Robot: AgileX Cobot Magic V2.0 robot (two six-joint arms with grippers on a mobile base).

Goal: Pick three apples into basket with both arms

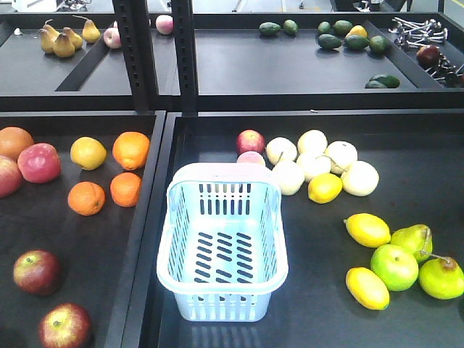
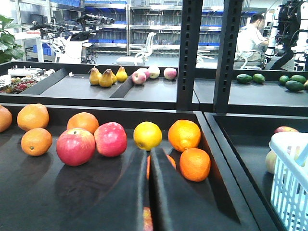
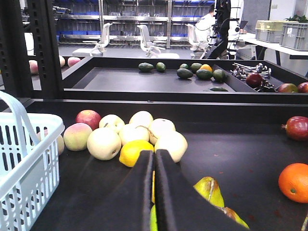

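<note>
Apples of the dark maroon kind are lying as a pair in the left tray of the front view, the nearer apple sitting closest to the camera. Neither pincer is showing in that view, so how the pair is lying relative to the jaws cannot be told. Another dark red apple is resting well ahead and far to the right of the right gripper, with a lone orange nearer on that same side. The right gripper's jaws are pressing together on nothing, only a thin slit showing between them. A lemon is lying just beyond its tips among pale round fruit, and the basket is standing to its left, its slotted floor showing bare in the front view. The left gripper is also showing its jaws together on nothing. A yellow citrus is sitting straight ahead of its tips, a small orange just to their right, two pink-red apples ahead to the left, and the basket is standing at its far right.
</note>
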